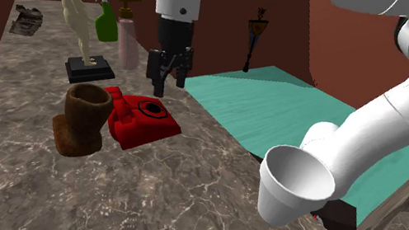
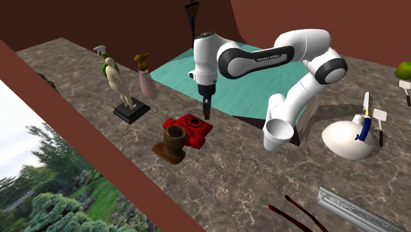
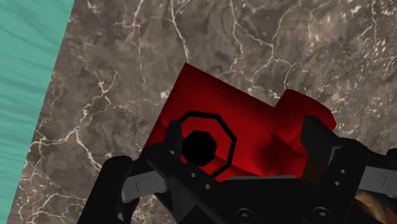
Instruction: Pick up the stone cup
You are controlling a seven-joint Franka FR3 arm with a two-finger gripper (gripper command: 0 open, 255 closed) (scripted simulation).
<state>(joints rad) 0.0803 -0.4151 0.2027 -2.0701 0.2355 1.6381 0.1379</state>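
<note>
gripper (image 1: 170,72) is seen open, fingers set moderately apart, nothing clasped between them. it is held pointing down above the marble counter (image 1: 84,211), over the far edge of the red telephone (image 1: 140,115), no contact visible. in the second exterior view the gripper (image 2: 206,109) is hung just above the red telephone (image 2: 191,127), close to the border of the teal surface (image 2: 244,92). in the wrist view the gripper (image 3: 245,149) is spread across the red telephone (image 3: 235,121), with the black dial ring seen by one finger and the teal surface (image 3: 25,95) off to the side.

stone cup (image 1: 85,118) is rendered brown and rough, mouth up, wide rim, thick base. it is stood on the counter right beside the telephone, on the shoulder view's left of it; whether the two touch cannot be told. in the second exterior view the stone cup (image 2: 174,143) is placed nearer the camera than the telephone. the cup is apart from the gripper, with the telephone between them.

further back on the counter a pale statue (image 1: 81,28) on a black base, a green spray bottle (image 1: 105,20) and a pink pump bottle (image 1: 127,34) are grouped. the teal surface (image 1: 277,107) is laid at the shoulder view's right of the marble.
</note>
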